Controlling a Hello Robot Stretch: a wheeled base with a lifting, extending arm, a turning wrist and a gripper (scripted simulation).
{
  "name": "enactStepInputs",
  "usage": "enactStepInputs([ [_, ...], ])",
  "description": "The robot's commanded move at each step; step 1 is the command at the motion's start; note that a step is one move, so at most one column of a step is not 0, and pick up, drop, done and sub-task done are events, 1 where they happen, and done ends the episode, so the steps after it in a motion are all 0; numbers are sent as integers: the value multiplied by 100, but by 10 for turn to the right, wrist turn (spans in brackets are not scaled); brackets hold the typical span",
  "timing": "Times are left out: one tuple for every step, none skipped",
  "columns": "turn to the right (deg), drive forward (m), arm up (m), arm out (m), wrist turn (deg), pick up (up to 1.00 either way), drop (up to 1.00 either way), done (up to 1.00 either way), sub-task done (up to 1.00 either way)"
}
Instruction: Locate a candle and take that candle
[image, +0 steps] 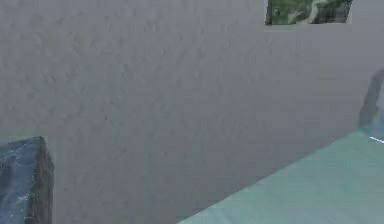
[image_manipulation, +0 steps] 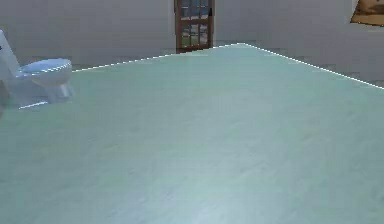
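Observation:
A grey-brown wall (image: 190, 90) stands close ahead in the forward view, with a strip of pale green floor (image: 320, 190) at the lower right. In the arm side view a wide pale green floor (image_manipulation: 200, 140) stretches out to the far walls.
A dark block-like thing (image: 22, 180) sits at the forward view's lower left. A picture (image: 308, 10) hangs high on the wall. In the arm side view a white toilet (image_manipulation: 35, 78) stands at the left, a wood-framed door (image_manipulation: 194, 24) at the back, and a framed picture (image_manipulation: 368, 12) at the upper right.

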Motion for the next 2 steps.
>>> enactStepInputs([
  [450, 0, 0, 0, 0, 0, 0, 0, 0],
  [450, 0, 0, 0, 0, 0, 0, 0, 0],
])
